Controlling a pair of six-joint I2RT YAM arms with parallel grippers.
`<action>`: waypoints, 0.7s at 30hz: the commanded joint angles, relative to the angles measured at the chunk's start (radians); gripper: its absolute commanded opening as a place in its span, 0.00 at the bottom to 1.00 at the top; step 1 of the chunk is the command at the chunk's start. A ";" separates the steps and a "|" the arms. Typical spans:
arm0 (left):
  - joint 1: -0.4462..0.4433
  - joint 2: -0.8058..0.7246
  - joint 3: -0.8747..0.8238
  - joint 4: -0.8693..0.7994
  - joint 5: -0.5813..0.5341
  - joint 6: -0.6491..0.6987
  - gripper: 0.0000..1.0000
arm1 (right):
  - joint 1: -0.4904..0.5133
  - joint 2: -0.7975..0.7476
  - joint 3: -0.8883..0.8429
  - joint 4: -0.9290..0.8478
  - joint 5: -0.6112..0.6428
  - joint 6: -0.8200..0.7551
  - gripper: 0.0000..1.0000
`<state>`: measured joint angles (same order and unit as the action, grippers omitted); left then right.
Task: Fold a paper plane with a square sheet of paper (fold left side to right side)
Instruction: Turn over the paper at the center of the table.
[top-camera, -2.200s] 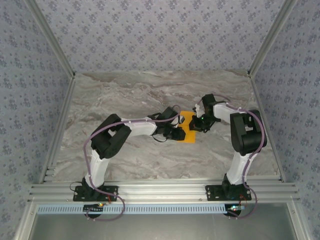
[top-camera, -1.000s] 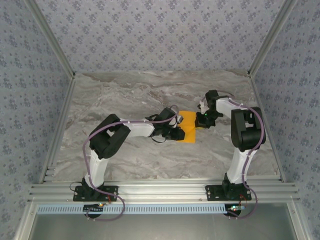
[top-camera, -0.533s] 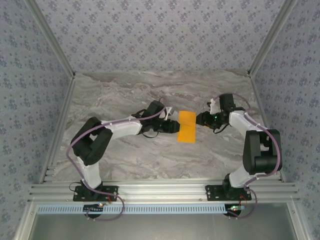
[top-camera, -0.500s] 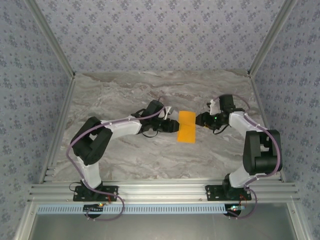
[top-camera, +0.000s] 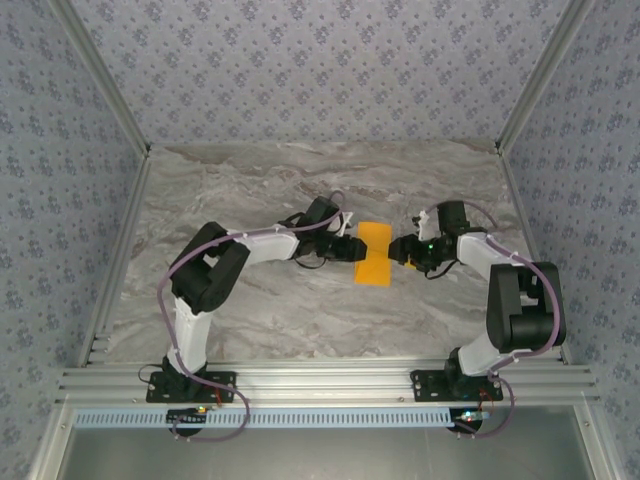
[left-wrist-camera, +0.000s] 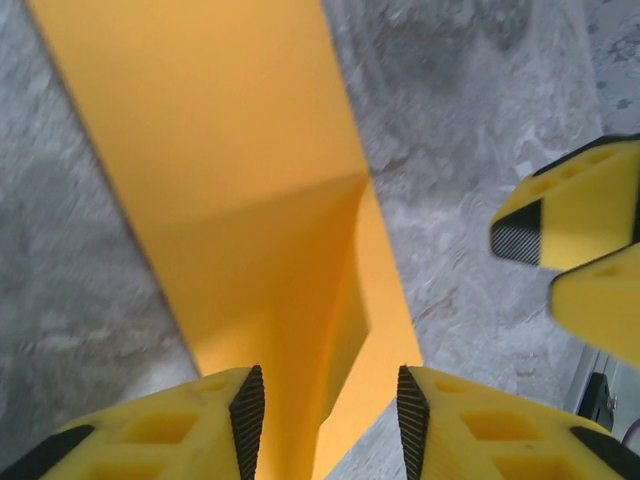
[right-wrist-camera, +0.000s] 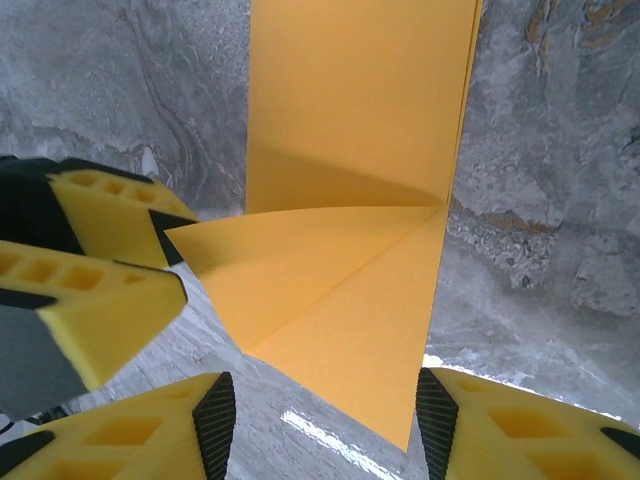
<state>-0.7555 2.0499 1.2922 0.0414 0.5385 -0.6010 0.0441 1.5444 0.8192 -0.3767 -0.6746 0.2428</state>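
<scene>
Marble table (top-camera: 250, 310): left tool (left-wrist-camera: 325, 400), right tool (right-wrist-camera: 322, 400) half-spread astride orange sheet (top-camera: 375, 253).

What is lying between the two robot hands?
The folded orange paper lies on the table, right between the left gripper and the right gripper. Both grippers are open. The top camera shows this best.
</scene>
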 joint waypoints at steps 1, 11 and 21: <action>-0.008 0.035 0.049 -0.025 0.019 0.021 0.31 | -0.002 -0.026 -0.009 -0.014 -0.025 -0.007 0.55; 0.003 -0.026 0.010 -0.040 -0.041 0.050 0.02 | 0.001 -0.003 -0.017 0.027 -0.071 0.027 0.67; 0.013 -0.067 -0.021 -0.039 -0.055 0.053 0.02 | 0.032 0.101 0.013 0.106 -0.136 0.083 0.69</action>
<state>-0.7464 2.0380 1.2800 0.0078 0.4953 -0.5655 0.0654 1.6127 0.8143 -0.2897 -0.7719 0.3000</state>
